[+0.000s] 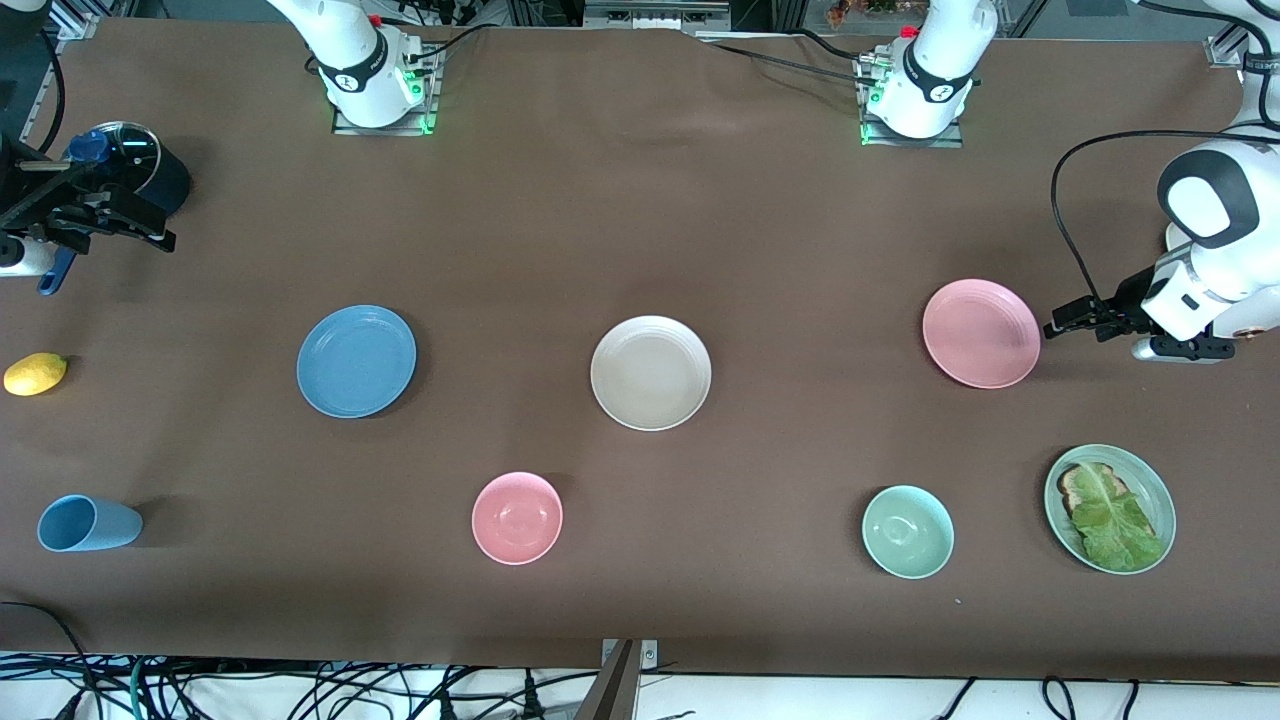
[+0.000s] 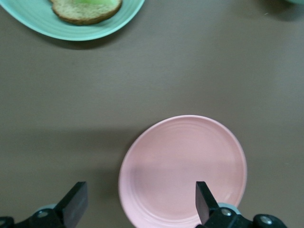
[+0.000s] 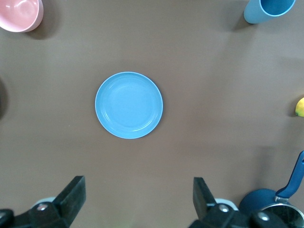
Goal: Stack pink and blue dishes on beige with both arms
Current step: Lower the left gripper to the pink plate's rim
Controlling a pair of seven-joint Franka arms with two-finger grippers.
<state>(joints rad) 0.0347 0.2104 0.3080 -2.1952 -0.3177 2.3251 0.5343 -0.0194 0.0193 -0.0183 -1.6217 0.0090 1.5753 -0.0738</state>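
The beige plate (image 1: 651,372) lies at the table's middle. The blue plate (image 1: 356,360) (image 3: 128,105) lies beside it toward the right arm's end, and the pink plate (image 1: 981,333) (image 2: 183,171) toward the left arm's end. All three are apart and bare. My left gripper (image 1: 1075,322) (image 2: 140,204) is open, low over the pink plate's rim on the side toward the left arm's end; that rim shows between its fingers. My right gripper (image 1: 110,215) (image 3: 137,199) hangs open and holds nothing, well away from the blue plate and over bare table next to a pot.
Nearer the front camera are a pink bowl (image 1: 517,517), a pale green bowl (image 1: 908,531), a green plate (image 1: 1150,480) with bread and lettuce, and a blue cup (image 1: 88,523) standing upright. A lemon (image 1: 35,373) and a dark blue lidded pot (image 1: 140,165) are at the right arm's end.
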